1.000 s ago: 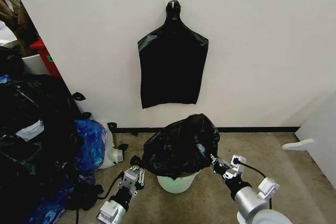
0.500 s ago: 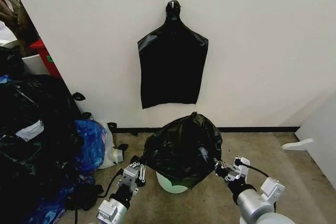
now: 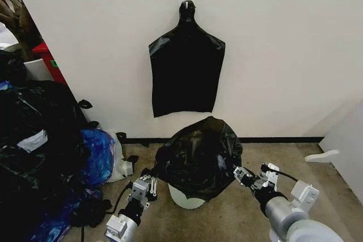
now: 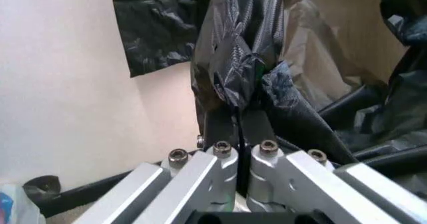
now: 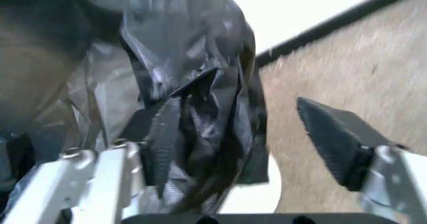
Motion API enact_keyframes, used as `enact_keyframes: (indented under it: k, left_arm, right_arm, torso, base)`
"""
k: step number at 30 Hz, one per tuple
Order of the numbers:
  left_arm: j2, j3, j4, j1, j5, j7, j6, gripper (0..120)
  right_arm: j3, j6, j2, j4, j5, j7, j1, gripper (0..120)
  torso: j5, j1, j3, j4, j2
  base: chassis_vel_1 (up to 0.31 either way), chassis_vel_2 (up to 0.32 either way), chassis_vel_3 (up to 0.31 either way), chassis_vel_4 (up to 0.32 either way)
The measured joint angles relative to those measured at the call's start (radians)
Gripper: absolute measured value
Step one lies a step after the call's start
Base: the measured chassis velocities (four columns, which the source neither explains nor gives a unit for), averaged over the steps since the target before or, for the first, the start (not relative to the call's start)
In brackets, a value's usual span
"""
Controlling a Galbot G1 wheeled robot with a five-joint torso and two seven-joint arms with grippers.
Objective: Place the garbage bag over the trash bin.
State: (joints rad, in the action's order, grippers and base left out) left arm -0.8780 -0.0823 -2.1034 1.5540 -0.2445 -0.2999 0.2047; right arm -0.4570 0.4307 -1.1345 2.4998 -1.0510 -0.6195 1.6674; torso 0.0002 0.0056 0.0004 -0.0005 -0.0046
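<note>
Head view had the garbage bag (image 3: 198, 156) ballooned over the trash bin (image 3: 184, 198). My left jaws (image 3: 148, 177), clamped on its hem at nine o'clock; right jaws (image 3: 241, 175), spread, bag against one finger, at three.

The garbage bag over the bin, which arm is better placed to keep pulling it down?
Probably the left. The left gripper is shut on the garbage bag beside the trash bin, while the right gripper is open, with film draped on one finger.
</note>
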Motion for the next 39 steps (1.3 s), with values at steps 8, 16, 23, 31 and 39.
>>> enact_keyframes:
  k: [8, 16, 23, 31, 39]
  left_arm:
    - [0.01, 0.009, 0.004, -0.042, -0.026, 0.0, -0.014, 0]
    - [0.01, 0.017, 0.014, -0.043, -0.027, 0.003, -0.016, 0]
    - [0.025, 0.034, 0.02, -0.095, -0.056, 0.003, -0.03, 0]
    - [0.028, 0.032, 0.02, -0.111, -0.072, 0.001, -0.033, 0]
    - [0.027, 0.033, 0.017, -0.115, -0.077, 0.001, -0.035, 0]
  right_arm:
    - [0.006, -0.026, 0.032, 0.003, 0.335, 0.094, 0.004, 96]
    - [0.096, -0.017, 0.106, 0.003, 0.561, 0.289, -0.073, 100]
    - [0.222, 0.069, 0.162, 0.002, 0.413, 0.22, -0.159, 87]
    - [0.291, 0.101, 0.139, 0.0, 0.408, 0.156, -0.115, 72]
    - [0.333, 0.086, 0.121, -0.067, 0.455, 0.154, -0.108, 71]
  torso:
    - [0.0, 0.0, 0.0, -0.0002, 0.0]
    - [0.0, 0.0, 0.0, 0.0001, 0.0]
    - [0.0, 0.0, 0.0, -0.0001, 0.0]
    - [-0.0001, 0.0, 0.0, -0.0002, 0.0]
    - [0.0, 0.0, 0.0, 0.0, 0.0]
  base:
    - [0.0, 0.0, 0.0, 0.0]
    - [0.0, 0.0, 0.0, 0.0]
    - [0.0, 0.0, 0.0, 0.0]
    - [0.0, 0.0, 0.0, 0.0]
    - [0.0, 0.0, 0.0, 0.0]
